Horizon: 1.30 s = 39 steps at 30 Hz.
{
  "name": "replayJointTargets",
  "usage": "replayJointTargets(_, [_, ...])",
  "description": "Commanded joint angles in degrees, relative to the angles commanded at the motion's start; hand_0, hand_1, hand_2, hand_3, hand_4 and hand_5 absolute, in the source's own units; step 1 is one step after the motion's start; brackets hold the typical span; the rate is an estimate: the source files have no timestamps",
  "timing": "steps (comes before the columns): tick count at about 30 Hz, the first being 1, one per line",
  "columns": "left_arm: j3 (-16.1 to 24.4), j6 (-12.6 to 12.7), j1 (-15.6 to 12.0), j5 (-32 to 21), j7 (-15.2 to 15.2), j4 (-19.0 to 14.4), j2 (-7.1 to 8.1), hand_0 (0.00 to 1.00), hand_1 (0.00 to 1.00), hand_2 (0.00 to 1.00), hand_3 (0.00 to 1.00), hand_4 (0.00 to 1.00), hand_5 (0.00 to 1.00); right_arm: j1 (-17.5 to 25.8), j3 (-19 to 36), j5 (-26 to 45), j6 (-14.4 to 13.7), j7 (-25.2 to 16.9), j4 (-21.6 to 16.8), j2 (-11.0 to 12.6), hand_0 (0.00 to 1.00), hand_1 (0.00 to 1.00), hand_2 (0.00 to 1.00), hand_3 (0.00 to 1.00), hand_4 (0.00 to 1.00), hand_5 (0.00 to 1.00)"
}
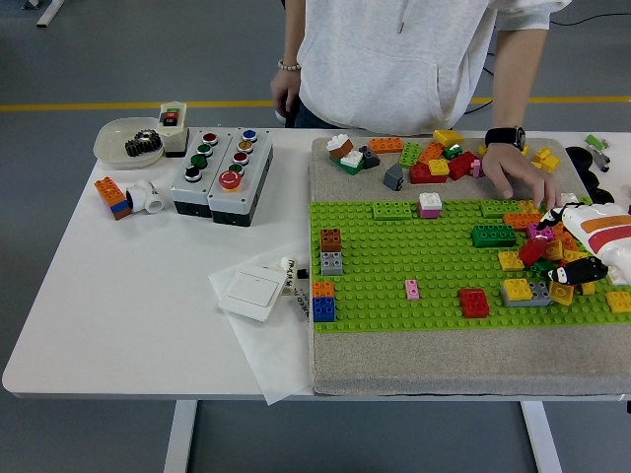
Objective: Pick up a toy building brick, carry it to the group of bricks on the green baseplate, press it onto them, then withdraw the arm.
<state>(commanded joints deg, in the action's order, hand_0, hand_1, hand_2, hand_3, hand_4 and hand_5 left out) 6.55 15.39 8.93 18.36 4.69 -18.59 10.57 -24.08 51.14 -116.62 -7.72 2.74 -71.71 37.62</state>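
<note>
Head view: white bench (pixel 148 325) carrying a grey mat with a green baseplate (pixel 394 271) on top. Right hand (pixel 582 251), white-shelled with black fingers, enters from the right edge and sits low over the cluster of mixed bricks (pixel 542 266) at the baseplate's right end; whether its fingers grip a brick cannot be told, as they merge with the pieces beneath. Left hand not visible. A person's hand (pixel 518 175), with a black wristwatch, rests at the far right of the mat, fingertips touching bricks just behind the cluster. Loose brick pile (pixel 434 158) on the mat beyond the baseplate. Single pieces on the baseplate: red brick (pixel 473 302), dark green brick (pixel 493 236), small pink brick (pixel 412 289), orange-and-blue stack (pixel 323 303). Left of the mat: two push-button boxes (pixel 222 175), a white switch plate (pixel 246 291) on paper.
</note>
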Motion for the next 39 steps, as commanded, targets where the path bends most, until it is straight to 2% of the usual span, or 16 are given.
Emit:
replayJointTargets(9, [0.57, -0.21, -0.13, 1.03, 0.46, -0.12, -0.02, 0.756, 0.768, 0.754, 0.59, 0.616, 0.64, -1.35, -2.26, 6.03, -1.84, 0.15, 1.61, -0.59, 0.58, 0.609, 0.697, 0.667, 0.956, 0.293])
replayJointTargets(17, [0.62, -0.23, -0.04, 1.07, 0.45, -0.15, 0.04, 0.755, 0.767, 0.753, 0.589, 0.616, 0.64, -3.09, -4.02, 9.78, -2.28, 0.35, 3.3, -1.13, 0.579, 0.609, 0.697, 0.667, 0.96, 0.3])
replayJointTargets(26, [0.13, -0.14, 0.35, 0.21, 0.14, -0.14, 0.09, 0.755, 0.765, 0.752, 0.589, 0.616, 0.64, -6.3, -6.35, 13.66, -0.56, 1.13, 5.86, -1.37, 0.58, 0.615, 0.697, 0.668, 0.974, 0.329])
replayJointTargets(39, [-0.07, -0.1, 0.65, -0.14, 0.04, -0.17, 0.12, 0.754, 0.763, 0.751, 0.589, 0.617, 0.64, -9.66, -11.32, 13.71, 0.68, 1.82, 8.01, -2.11, 0.548, 0.599, 0.688, 0.642, 0.961, 0.346])
